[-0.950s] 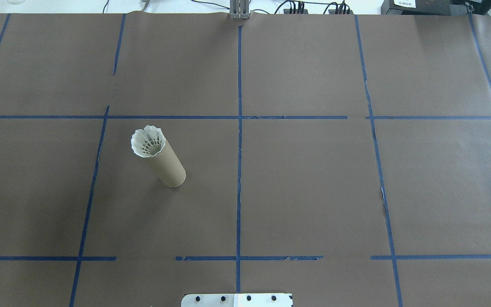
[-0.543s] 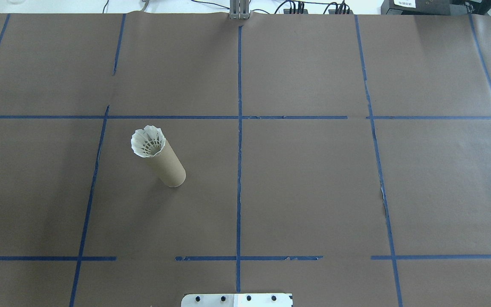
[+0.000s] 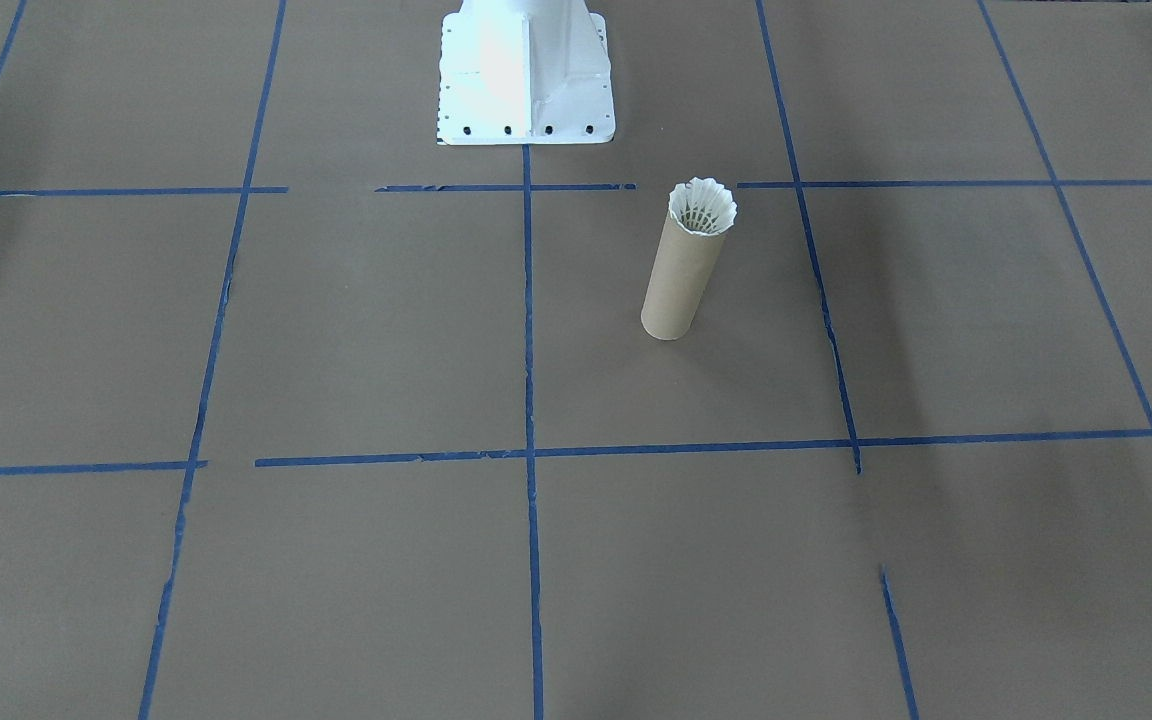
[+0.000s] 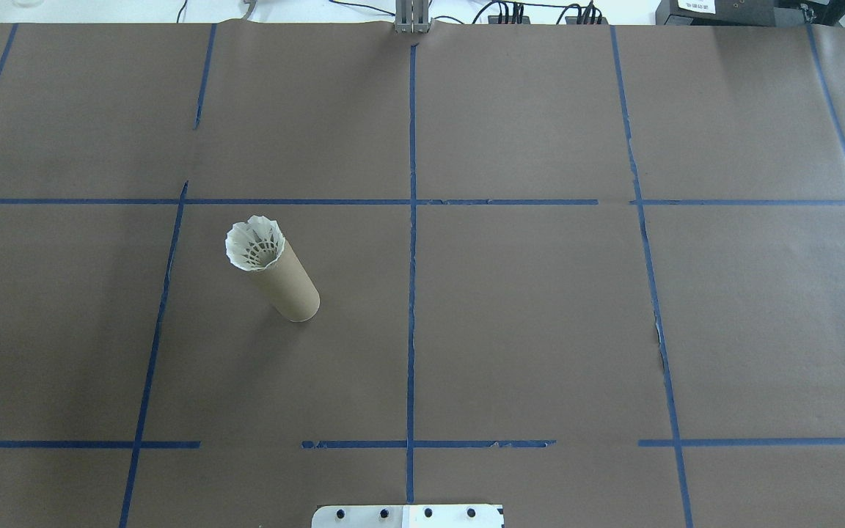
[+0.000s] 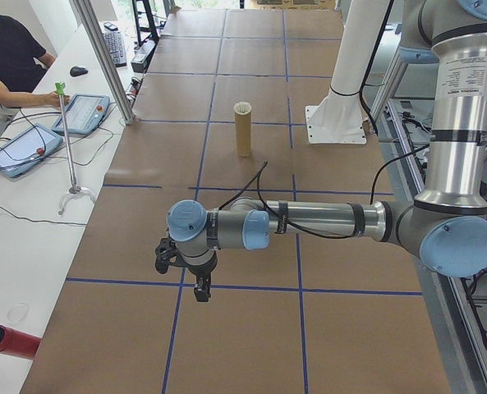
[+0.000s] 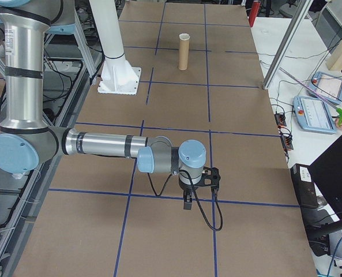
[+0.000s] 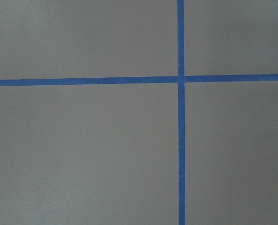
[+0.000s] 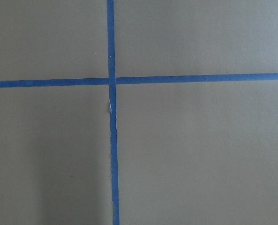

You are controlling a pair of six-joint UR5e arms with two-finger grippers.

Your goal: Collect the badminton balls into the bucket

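Sitting in the mouth of the cardboard tube, the shuttlecock looks collected. Keep both arms clear of the tube; whether the left gripper and right gripper are parted, I cannot tell.

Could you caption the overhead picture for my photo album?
White feather shuttlecock sitting in the mouth of an upright brown cardboard tube on a brown paper-covered table gridded with blue tape.

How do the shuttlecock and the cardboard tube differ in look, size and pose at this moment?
The shuttlecock is white and frilly; the cardboard tube is plain brown and smooth. The tube is far taller, and only the shuttlecock's feather skirt shows. The tube stands upright on the table, while the shuttlecock sits in the tube's top opening. Neither is held by a gripper.
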